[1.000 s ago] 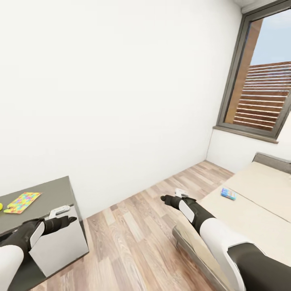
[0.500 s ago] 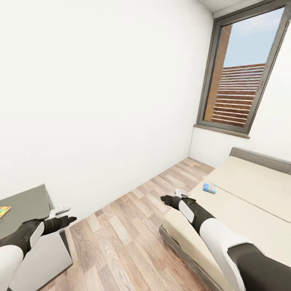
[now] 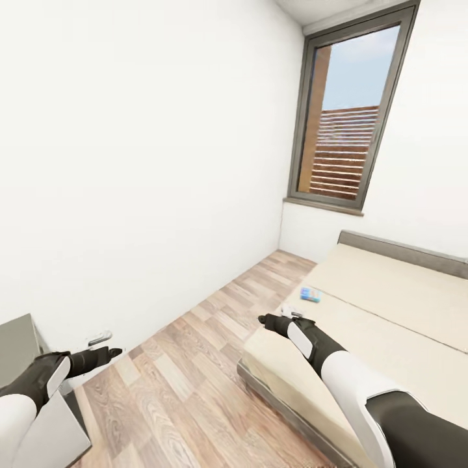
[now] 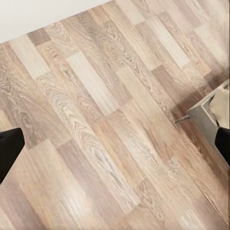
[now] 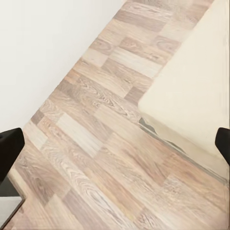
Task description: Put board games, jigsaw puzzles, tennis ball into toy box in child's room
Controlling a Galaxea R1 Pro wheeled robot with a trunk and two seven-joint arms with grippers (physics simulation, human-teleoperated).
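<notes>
The small light-blue flat board-game box [image 3: 311, 295] lies on the cream bed [image 3: 390, 305] — ahead of the right fingers [image 3: 265, 320], nearer than the left [image 3: 116, 353]; both sets spread, empty.

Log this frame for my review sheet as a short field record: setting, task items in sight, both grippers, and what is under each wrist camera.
setting: white-walled room, wood-plank floor, tall grey-framed window
bed: wide cream-beige mattress on a grey frame, at head view's right
board game: one small light blue flat box lying on the mattress near its floor-side edge
table: grey corner at head view's lower left
left gripper: open, empty, over floor
right gripper: open, empty, near the mattress corner
left wrist view: floor planks, bed frame corner
right wrist view: floor planks, mattress edge
</notes>
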